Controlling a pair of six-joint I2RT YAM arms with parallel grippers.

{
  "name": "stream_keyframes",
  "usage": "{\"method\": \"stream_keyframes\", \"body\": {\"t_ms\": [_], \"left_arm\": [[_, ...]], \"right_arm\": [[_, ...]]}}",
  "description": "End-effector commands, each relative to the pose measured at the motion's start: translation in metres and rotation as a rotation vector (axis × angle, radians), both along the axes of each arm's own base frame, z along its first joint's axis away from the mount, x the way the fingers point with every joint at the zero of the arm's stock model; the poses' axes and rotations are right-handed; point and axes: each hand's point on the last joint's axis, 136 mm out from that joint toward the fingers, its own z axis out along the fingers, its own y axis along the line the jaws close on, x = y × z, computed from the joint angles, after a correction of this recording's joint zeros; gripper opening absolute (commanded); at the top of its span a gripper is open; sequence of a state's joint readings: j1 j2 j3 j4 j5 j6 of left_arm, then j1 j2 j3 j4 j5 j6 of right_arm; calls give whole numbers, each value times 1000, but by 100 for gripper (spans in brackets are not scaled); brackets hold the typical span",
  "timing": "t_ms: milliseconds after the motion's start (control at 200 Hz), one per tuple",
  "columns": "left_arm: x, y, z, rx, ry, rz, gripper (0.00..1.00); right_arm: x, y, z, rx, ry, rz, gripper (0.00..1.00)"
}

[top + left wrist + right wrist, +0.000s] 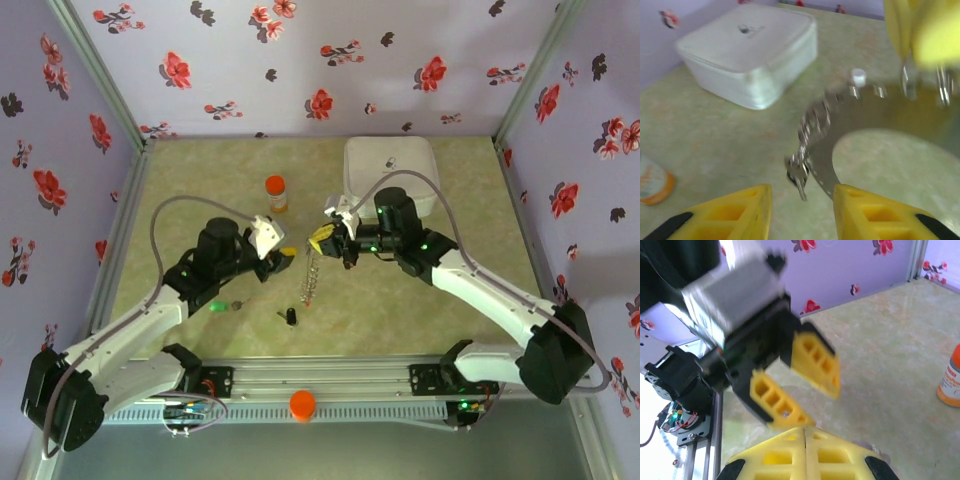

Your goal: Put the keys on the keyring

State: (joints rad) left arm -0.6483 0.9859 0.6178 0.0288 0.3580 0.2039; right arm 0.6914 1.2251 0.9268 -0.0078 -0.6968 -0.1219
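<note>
Top view: both arms bend in toward mid-table, left gripper (285,254) and right gripper (323,239) almost nose to nose. The beaded grey keyring (310,275) dangles from the right one's pinched tips. Left wrist: chunky yellow honeycomb fingers (740,212) parted, keyring just ahead. Right wrist: its own fingers (775,460) pressed flat together.

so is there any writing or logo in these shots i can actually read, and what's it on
No text is legible in any view.
white case: small dark logo on the lid, too blurred to read.
orange bottle: white label with dark print, too small and blurred to read.
</note>
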Motion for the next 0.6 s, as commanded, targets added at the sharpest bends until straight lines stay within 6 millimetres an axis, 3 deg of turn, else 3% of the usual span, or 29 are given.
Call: {"method": "stream_keyframes", "body": {"t_ms": [0, 205, 595], "left_arm": [[-25, -18, 35, -172, -89, -142, 35], [-41, -29, 36, -237, -82, -214, 29], [-49, -36, 42, -245, -70, -276, 30]], "right_arm": [[-16, -6, 17, 53, -70, 64, 0], [-29, -8, 25, 104, -113, 113, 0], [-34, -9, 13, 62, -173, 154, 0]]}}
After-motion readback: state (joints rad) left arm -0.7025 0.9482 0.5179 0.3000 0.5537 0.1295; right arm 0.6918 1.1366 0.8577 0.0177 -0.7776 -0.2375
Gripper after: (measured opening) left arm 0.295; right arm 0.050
